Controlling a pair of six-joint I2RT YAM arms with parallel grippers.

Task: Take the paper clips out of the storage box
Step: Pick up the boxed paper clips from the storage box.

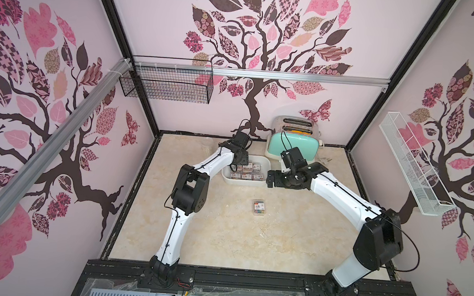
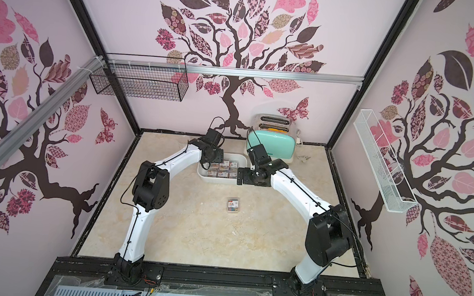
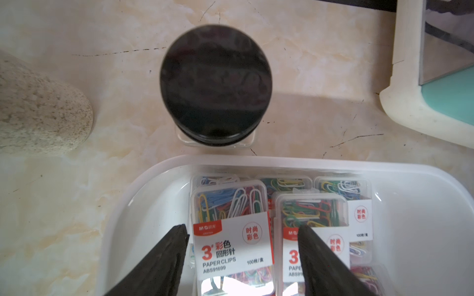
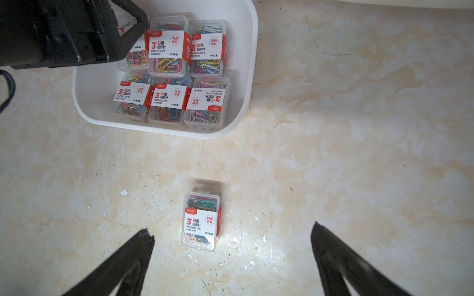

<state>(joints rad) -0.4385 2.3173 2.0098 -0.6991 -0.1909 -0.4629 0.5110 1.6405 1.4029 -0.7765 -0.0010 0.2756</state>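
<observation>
The white storage box (image 1: 243, 183) sat at the back middle of the beige marbled table (image 1: 221, 241), just in front of the mint-green toaster (image 1: 293, 143), and both arms reached toward it in both top views. Most of the paper clips (image 4: 169, 46) lay inside it as clear cases with white-and-red labels. The right wrist view showed 2 rows of 3, with 1 case partly hidden under the left arm's black housing (image 4: 64, 30) and 1 turned case (image 4: 207, 100) whose label faced the opposite way to the others. In the left wrist view some cases lay stacked on others. A lone case (image 1: 258, 207) lay flat on the table with its label up, well apart from the box on its near side. The left gripper (image 3: 241, 228) was down inside the box, jaws partway apart and astride an upper case (image 3: 230, 205). 1 fingertip (image 3: 180, 235) was just beside that case's edge and the other overlapped the neighbouring label; whether either pad pressed the case could not be told. The right gripper (image 4: 230, 226) hung just outside the box's right end, jaws spread wide and holding nothing, with the lone case showing ahead of its fingertips. Just beyond the box's rim stood a clear jar (image 3: 215, 82) with a round black lid, near a speckled beige rounded object (image 3: 38, 110).
</observation>
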